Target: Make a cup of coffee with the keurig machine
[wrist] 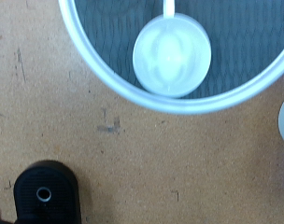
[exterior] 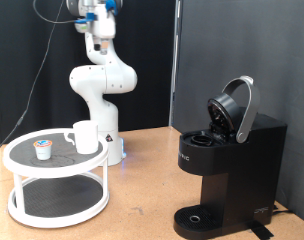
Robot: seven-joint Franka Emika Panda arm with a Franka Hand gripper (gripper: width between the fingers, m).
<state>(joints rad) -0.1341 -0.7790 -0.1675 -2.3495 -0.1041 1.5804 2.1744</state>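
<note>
One white cup stands upright on the top tier of a round white two-tier stand at the exterior view's left, just beside a small pod with a colourful lid; from above, the wrist view shows the cup inside the stand's rim. At the right, on the brown worktop, the keurig machine stands with its lid raised. Neither view shows the fingers clearly, so whether they are open or closed cannot be told.

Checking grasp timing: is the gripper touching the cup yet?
Apart. The exterior view shows the gripper high at the top, with the cup far below on the white tray.
</note>
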